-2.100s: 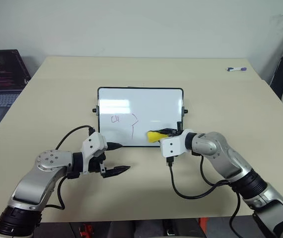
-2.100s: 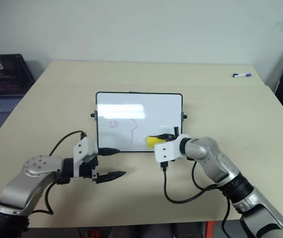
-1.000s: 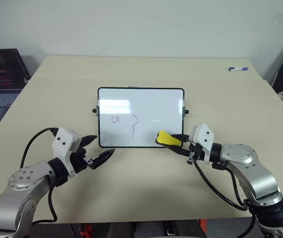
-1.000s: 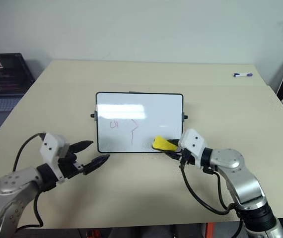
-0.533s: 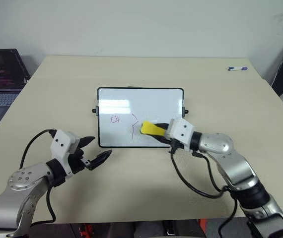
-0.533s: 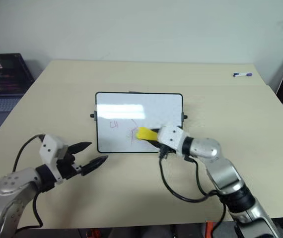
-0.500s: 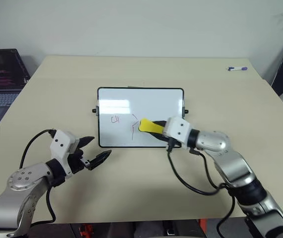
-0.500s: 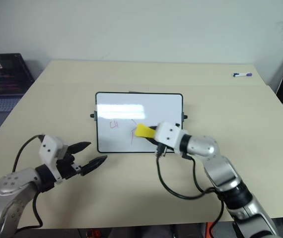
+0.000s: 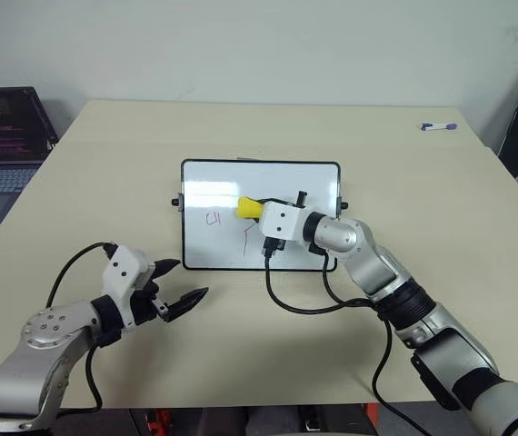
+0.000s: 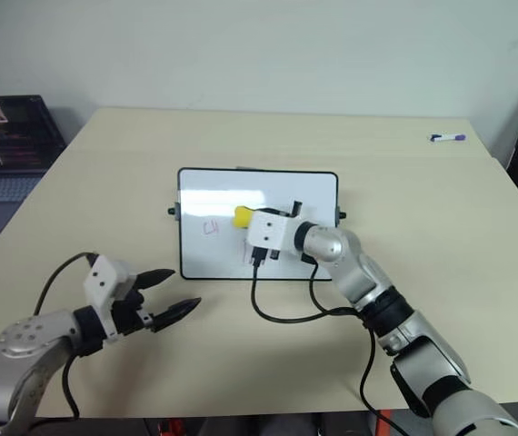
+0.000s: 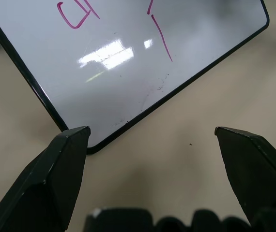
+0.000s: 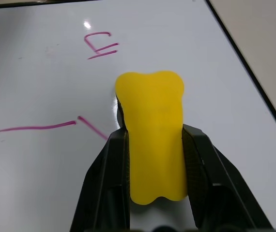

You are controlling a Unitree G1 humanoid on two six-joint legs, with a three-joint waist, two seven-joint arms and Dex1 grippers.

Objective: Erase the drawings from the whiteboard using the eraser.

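Right gripper (image 12: 152, 159): clamping eraser (image 12: 151, 130) on whiteboard (image 9: 304, 186).
Left gripper (image 9: 179, 283): standing wide, beside whiteboard.
Remaining: drawings (image 12: 100, 44), still awaiting wiping.

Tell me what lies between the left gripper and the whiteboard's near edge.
Bare tabletop. In the left wrist view, nothing sits between the left gripper, its fingers open, and the whiteboard frame's corner.

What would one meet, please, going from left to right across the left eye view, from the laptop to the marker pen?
Open dark laptop → left gripper with open black fingers → purple-red "CH" mark → small yellow eraser, clamped in the right gripper over the black-framed whiteboard → white purple-capped marker pen.
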